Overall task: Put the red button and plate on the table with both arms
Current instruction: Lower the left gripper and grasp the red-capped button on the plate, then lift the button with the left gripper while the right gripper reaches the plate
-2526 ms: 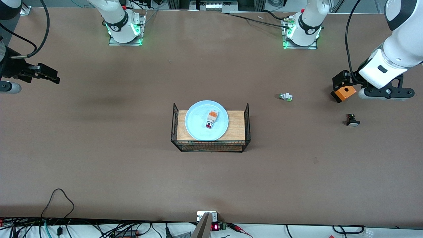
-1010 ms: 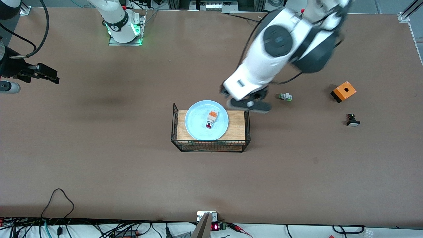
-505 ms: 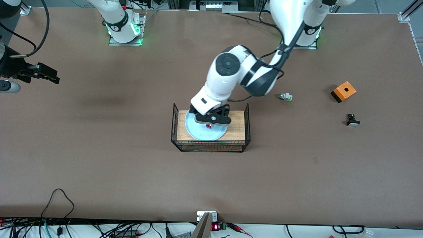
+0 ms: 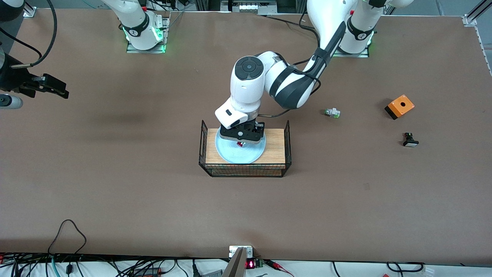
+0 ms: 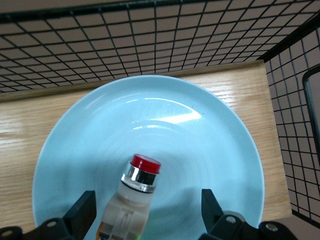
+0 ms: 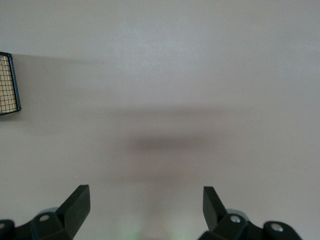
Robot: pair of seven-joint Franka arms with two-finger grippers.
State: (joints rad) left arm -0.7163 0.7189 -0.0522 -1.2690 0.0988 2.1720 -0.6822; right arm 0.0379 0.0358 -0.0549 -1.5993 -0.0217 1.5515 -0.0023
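Brown matte counter [image 4: 115, 192] across the whole front view, arm bases along its top edge. At mid-counter, wooden board with black wire sides [image 4: 276, 148]; on it the light blue plate [image 4: 234, 154], and on the plate the red button [image 4: 241, 144], lying on its side.

Left tool [image 4: 242, 137] low over the plate, straddling the button. Spread wide, nothing gripped: in the left wrist view one finger [image 5: 85, 210] on either side of the white body [image 5: 137, 185], clear gaps both ways, no contact visible. Right tool [image 4: 50, 90] waiting over bare counter toward the right arm's end, spread wide too [image 6: 142, 205] and empty.

Step in hand, by judgement: reach for the button, grasp not yet made. Next move calls for a short descent, a squeeze across the white body rather than the rounded red cap, then a straight lift clear of the wire sides. Likely risk: button rolling or skidding on the glazed plate as one finger touches first.

Front view alone shows green-ended button [image 4: 332, 112], orange box [image 4: 399, 106] and black button [image 4: 409, 141] toward the left arm's end, but hides most of the red button under the wrist. Left wrist view alone shows the button's lie, metal collar and finger gaps.
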